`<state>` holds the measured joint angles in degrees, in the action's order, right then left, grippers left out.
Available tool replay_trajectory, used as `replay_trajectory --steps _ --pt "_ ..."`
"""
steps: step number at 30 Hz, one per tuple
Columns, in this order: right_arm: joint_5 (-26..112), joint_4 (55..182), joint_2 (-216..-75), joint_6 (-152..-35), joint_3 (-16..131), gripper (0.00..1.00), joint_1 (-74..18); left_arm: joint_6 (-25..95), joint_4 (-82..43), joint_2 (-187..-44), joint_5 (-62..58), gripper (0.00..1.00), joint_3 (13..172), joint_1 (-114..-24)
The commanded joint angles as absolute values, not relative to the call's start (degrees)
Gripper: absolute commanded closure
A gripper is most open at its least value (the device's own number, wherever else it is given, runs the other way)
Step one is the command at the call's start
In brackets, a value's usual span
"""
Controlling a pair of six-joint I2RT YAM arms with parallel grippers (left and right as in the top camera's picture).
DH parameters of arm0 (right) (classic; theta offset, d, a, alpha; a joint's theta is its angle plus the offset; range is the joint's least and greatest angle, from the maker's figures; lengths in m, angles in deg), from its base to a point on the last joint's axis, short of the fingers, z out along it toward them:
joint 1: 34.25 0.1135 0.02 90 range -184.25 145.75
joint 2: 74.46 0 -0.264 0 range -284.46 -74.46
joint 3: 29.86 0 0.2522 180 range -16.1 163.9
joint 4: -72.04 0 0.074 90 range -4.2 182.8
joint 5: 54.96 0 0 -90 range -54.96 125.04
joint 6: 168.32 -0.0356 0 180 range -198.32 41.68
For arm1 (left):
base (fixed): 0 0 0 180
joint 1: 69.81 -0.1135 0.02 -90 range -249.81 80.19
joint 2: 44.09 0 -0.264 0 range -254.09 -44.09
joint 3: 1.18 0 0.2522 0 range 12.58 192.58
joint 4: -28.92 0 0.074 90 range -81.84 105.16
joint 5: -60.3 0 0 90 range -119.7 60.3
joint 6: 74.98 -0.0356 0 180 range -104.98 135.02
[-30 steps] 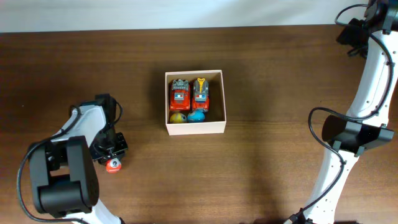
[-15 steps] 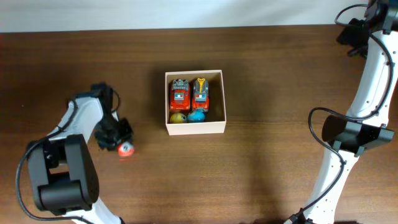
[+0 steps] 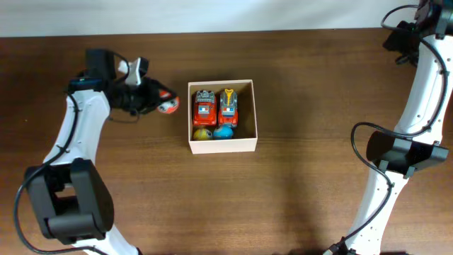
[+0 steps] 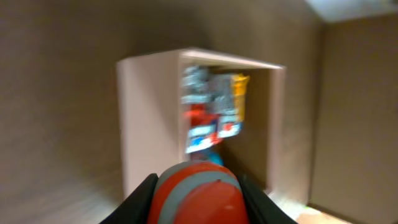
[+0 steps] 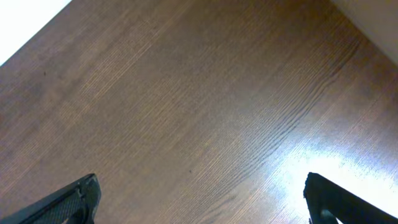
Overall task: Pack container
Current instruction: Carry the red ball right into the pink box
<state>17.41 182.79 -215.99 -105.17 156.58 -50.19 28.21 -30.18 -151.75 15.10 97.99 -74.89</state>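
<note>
Since a second ago the left arm (image 3: 76,134) has swung from the table's front left up to just beside the container's left wall, its left gripper (image 3: 158,100) pinching a round red-orange toy (image 3: 168,107). On the brown table (image 3: 304,184) the container (image 3: 221,145) sits centrally, holding two red trucks (image 3: 204,108), then a yellow ball (image 3: 202,133) and a blue ball (image 3: 224,132). The right gripper (image 5: 202,198) hangs spread wide over bare wood.
</note>
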Motion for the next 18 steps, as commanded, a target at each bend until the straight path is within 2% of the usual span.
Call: replay_trajectory --steps 1,5,15,18 --pt "16.4 183.1 -214.3 -105.6 157.4 0.01 -50.4 25.2 -26.5 -152.2 23.4 0.72 99.1 -71.4" --pt "16.4 183.1 -214.3 -105.6 157.4 0.01 -50.4 20.3 -25.4 -152.2 21.0 0.72 99.1 -67.8" --pt "16.4 183.1 -214.3 -105.6 157.4 0.01 -50.4 13.9 -33.7 -152.2 -4.3 0.73 99.0 -57.1" --pt "16.4 183.1 -214.3 -105.6 157.4 0.01 -50.4 13.9 -34.6 -152.2 -8.7 0.73 99.0 -55.3"
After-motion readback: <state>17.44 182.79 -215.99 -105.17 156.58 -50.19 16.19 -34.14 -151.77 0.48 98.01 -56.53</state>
